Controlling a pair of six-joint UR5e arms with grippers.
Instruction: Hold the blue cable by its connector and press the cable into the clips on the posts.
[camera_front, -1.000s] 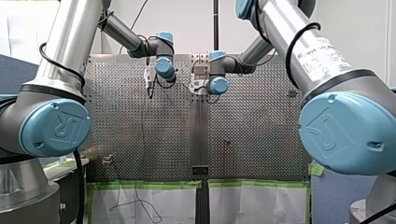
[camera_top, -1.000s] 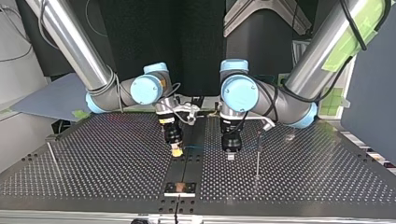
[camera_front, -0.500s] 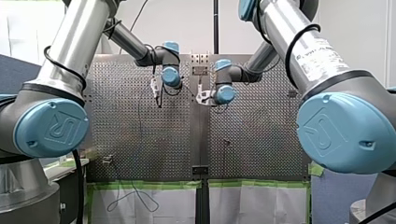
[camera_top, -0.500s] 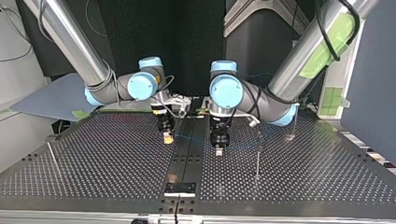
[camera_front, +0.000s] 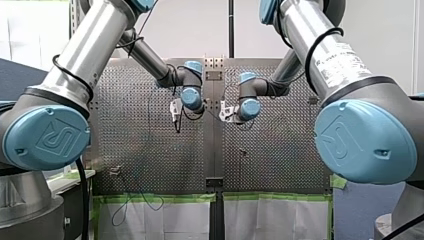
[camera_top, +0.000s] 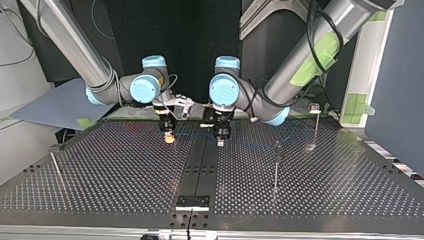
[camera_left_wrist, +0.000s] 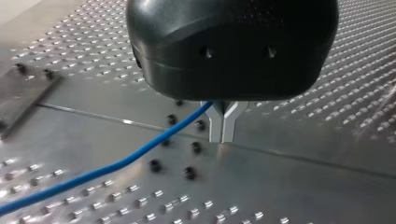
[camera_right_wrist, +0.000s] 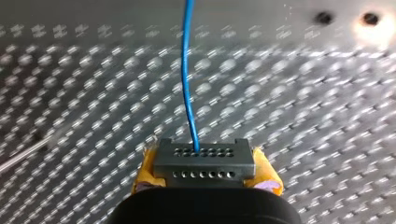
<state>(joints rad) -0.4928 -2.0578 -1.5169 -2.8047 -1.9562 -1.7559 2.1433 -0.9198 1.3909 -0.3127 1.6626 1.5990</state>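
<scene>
In the right wrist view my right gripper is shut with its yellow pads on a grey connector. The blue cable runs out of the connector, ahead over the table. In the left wrist view my left gripper has its metal fingers shut, and the blue cable meets them at their root. In the top view my right gripper and my left gripper hang side by side just above the perforated table. A post and a further clipped post stand beyond my left gripper.
A thin rod leans near the table's left edge in the top view. A small plate sits at the near edge, on the dark centre strip. In the front view loose cable hangs below the table's near edge.
Both arms have moved together with the cable, back toward the arms' bases and to the left in the top view. Both grips look unchanged.
</scene>
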